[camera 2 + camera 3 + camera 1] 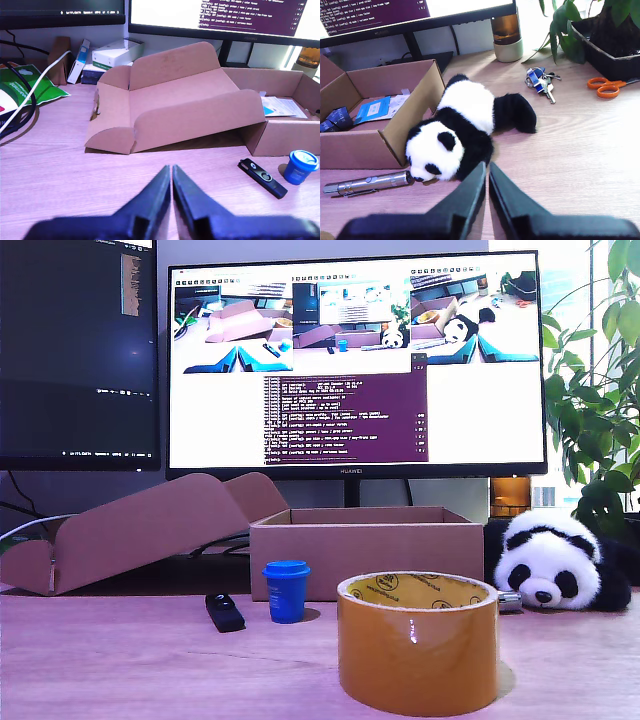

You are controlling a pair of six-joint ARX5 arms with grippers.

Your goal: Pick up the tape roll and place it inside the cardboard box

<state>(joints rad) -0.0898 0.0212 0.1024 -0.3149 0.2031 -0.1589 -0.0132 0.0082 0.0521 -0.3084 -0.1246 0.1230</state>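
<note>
The tape roll, wide, glossy and brownish-orange with a yellowish printed core, stands on the desk at the front of the exterior view. Behind it sits the low brown cardboard box, also seen as the cardboard box and the cardboard box, with papers and small items inside. My first gripper is shut with nothing in it, hovering above bare desk before the flattened cardboard piece. Shut and empty too, my second gripper hangs above the desk just in front of the toy panda. The tape roll shows in neither wrist view.
A flattened cardboard piece with curved flaps lies beside the box. A blue cup, a black stick, a toy panda, a metal flashlight, keys, orange scissors and a potted plant share the desk. Monitors stand behind.
</note>
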